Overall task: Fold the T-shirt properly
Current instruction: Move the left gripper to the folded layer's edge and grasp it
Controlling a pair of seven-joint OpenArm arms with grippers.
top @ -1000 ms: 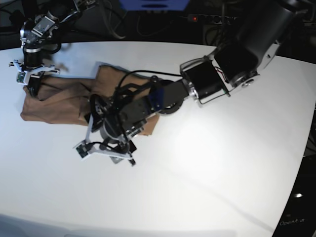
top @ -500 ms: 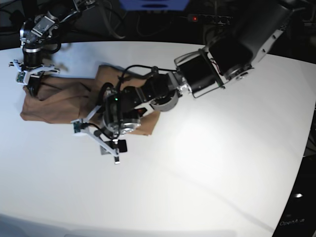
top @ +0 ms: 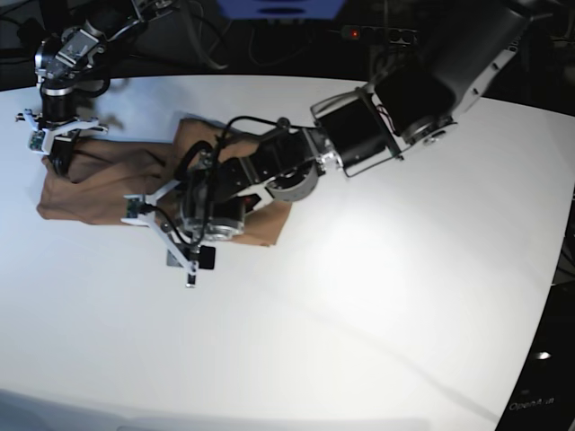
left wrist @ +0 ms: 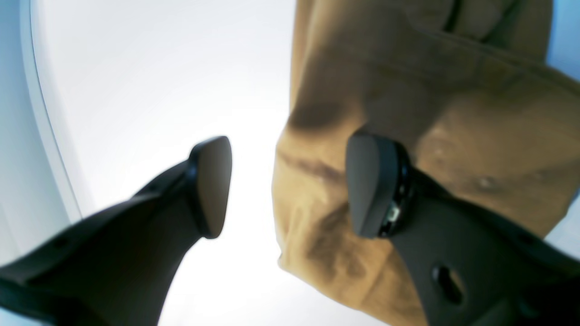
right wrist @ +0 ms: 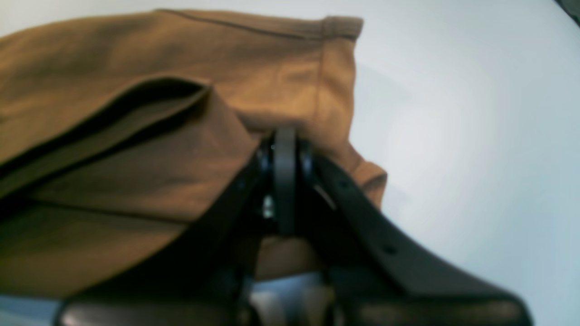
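Note:
The brown T-shirt [top: 108, 184] lies partly folded on the white table's left side. My right gripper [top: 56, 160] stands at its far left corner; in the right wrist view the gripper [right wrist: 285, 151] is shut on a fold of the T-shirt [right wrist: 136, 136]. My left arm reaches across the cloth, and its gripper [top: 187, 260] is open at the shirt's near edge. In the left wrist view the gripper [left wrist: 290, 185] straddles that edge: one fingertip [left wrist: 371, 185] is over the T-shirt [left wrist: 430, 90], the other over bare table.
The white table [top: 377, 296] curves away at the front and right. Behind its far edge is a dark area with cables, a power strip with a red light [top: 355, 34] and a blue object [top: 278, 9]. The left arm's bulky body [top: 404, 108] spans the middle.
My left gripper has swung left and back from the bare table to the shirt's near edge, and its wrist has turned. The right gripper has stayed put, shut on the corner.

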